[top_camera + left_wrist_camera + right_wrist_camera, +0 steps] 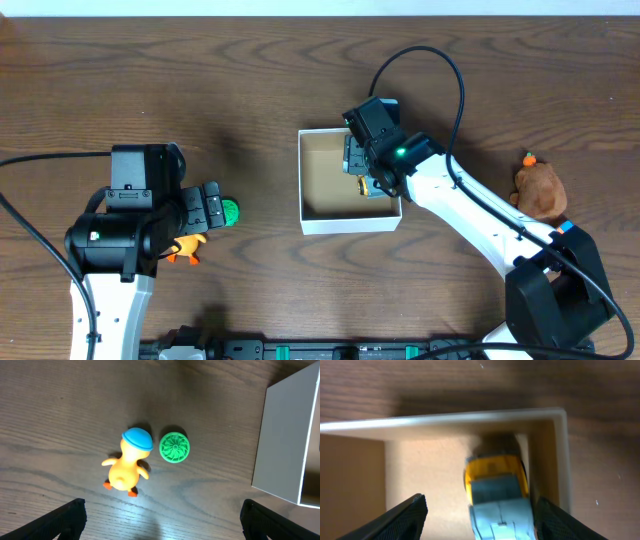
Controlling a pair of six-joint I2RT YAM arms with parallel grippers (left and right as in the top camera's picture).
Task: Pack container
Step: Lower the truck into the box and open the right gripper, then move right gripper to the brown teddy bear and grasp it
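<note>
The container, a white-walled square box with a tan inside, sits at the table's middle. My right gripper is over its right-hand part, open. A yellow and light-blue toy car lies on the box floor between the fingers, close to the right finger and the box wall. My left gripper is open and empty above the table, left of the box. A yellow duck with a blue cap and a green ribbed disc lie ahead of its fingers.
A brown plush toy with an orange bit on top lies at the far right. The container's white outer wall shows at the right edge of the left wrist view. Black cables run across the table on both sides.
</note>
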